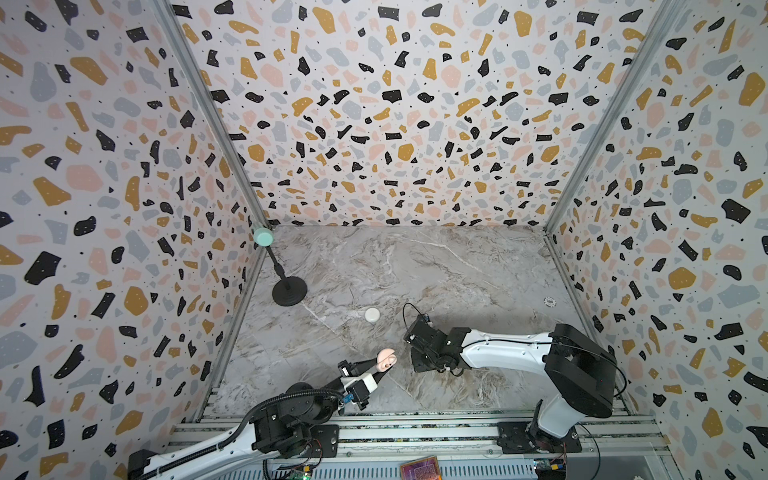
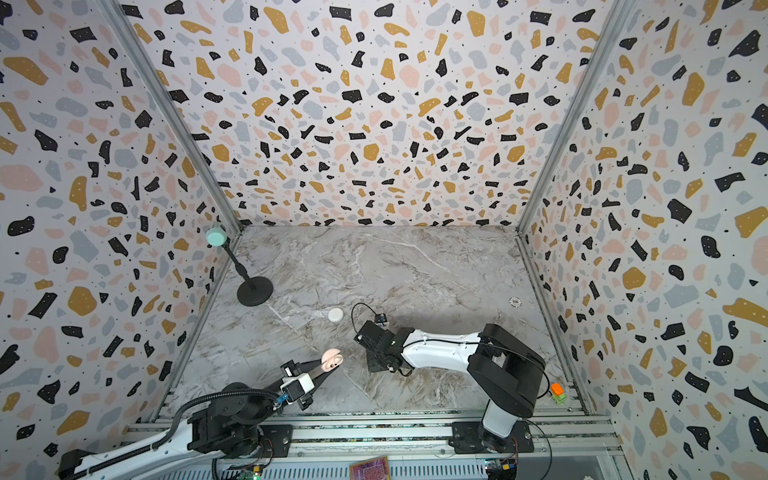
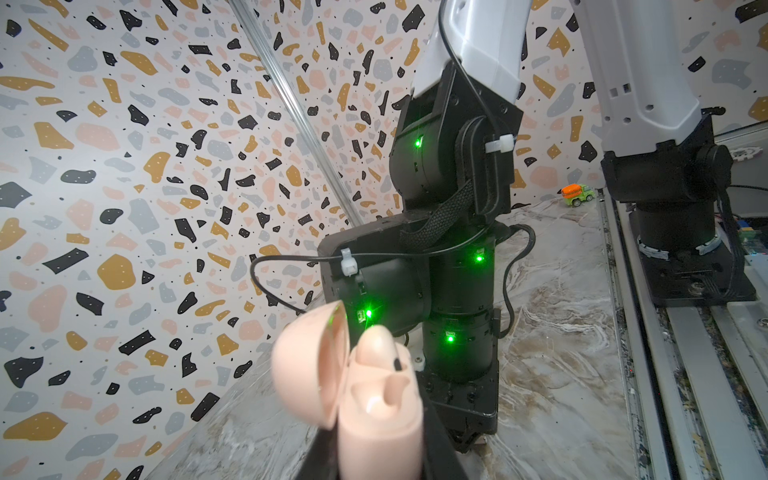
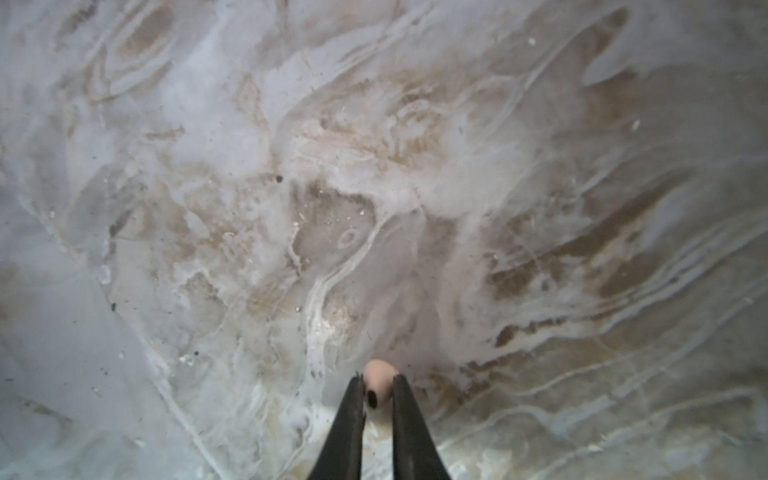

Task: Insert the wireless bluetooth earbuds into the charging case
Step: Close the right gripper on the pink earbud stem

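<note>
Fingers of the right claw (image 4: 377, 380) are closed on a pink earbud (image 4: 377, 371), pinching it at their very tips. Its rounded end pokes out past them, and a dark oval port faces the wrist camera. The marbled table (image 4: 374, 166) fills that view close beneath, but whether the earbud touches it cannot be told. In both top views the right arm (image 1: 498, 347) (image 2: 440, 347) reaches in from the right with its wrist bent down, hiding that claw.

Just left of it, and apart from it, the left claw (image 1: 380, 367) (image 2: 326, 368) grips a pink case (image 1: 386, 358) (image 2: 332, 358) (image 3: 378, 432) by the body, with one black finger on each side. The lid (image 3: 309, 365) is swung open to one side. A second earbud (image 3: 376, 345), also pink, sits in one socket with its head standing out. The socket (image 3: 392, 388) beside it shows its bare hollow.

Farther back on the table lies a round white disc (image 1: 372, 314) (image 2: 335, 314), well apart from both claws. Beyond it, near the left wall, a black stand (image 1: 289, 291) (image 2: 254, 291) carries a mint-green head (image 1: 262, 236) (image 2: 216, 237). A small round chip (image 1: 550, 301) (image 2: 515, 301) lies near the right wall. A toy truck (image 2: 557, 392) (image 3: 577, 193), orange and green, sits at the table's front right corner.
</note>
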Action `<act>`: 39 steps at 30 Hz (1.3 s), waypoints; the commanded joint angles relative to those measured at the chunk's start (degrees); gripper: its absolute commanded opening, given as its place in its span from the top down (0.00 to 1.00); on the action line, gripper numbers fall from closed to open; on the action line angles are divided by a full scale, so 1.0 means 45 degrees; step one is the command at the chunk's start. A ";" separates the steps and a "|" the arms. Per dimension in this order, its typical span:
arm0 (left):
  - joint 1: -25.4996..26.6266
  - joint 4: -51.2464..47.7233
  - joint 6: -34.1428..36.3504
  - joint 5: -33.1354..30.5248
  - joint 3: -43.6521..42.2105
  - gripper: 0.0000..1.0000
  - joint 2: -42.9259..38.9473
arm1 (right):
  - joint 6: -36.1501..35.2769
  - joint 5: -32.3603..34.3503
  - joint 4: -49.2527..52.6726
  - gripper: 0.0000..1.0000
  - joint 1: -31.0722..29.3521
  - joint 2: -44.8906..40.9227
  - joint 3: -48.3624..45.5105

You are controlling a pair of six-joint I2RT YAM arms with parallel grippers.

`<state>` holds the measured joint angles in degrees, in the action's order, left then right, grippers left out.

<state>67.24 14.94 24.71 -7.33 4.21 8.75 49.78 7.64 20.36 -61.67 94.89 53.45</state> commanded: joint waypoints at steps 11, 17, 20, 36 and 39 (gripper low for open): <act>-0.0006 0.0371 0.0092 0.0091 -0.0075 1.00 0.0015 | 0.0137 0.1425 0.1445 0.87 -0.0573 0.0611 0.1069; 0.0003 0.0366 0.0107 0.0106 -0.0071 1.00 0.0004 | 0.0163 0.1805 0.1741 0.89 -0.0758 0.0824 0.1300; -0.0001 0.0393 0.0119 0.0091 -0.0063 1.00 -0.0046 | 0.0227 0.2325 0.2190 0.90 -0.0942 0.0995 0.1560; -0.0216 0.1230 -0.0402 -0.0960 -0.0094 1.00 -0.0826 | 0.0169 0.2326 0.2028 0.90 -0.1165 0.1022 0.1560; -0.0332 0.1382 -0.0591 -0.1226 -0.0074 1.00 -0.1009 | 0.0201 0.2341 0.2032 0.90 -0.1222 0.1110 0.1593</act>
<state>66.37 16.49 23.33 -10.85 4.21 5.39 50.11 17.65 27.99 -66.76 99.92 60.45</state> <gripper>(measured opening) 0.236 0.103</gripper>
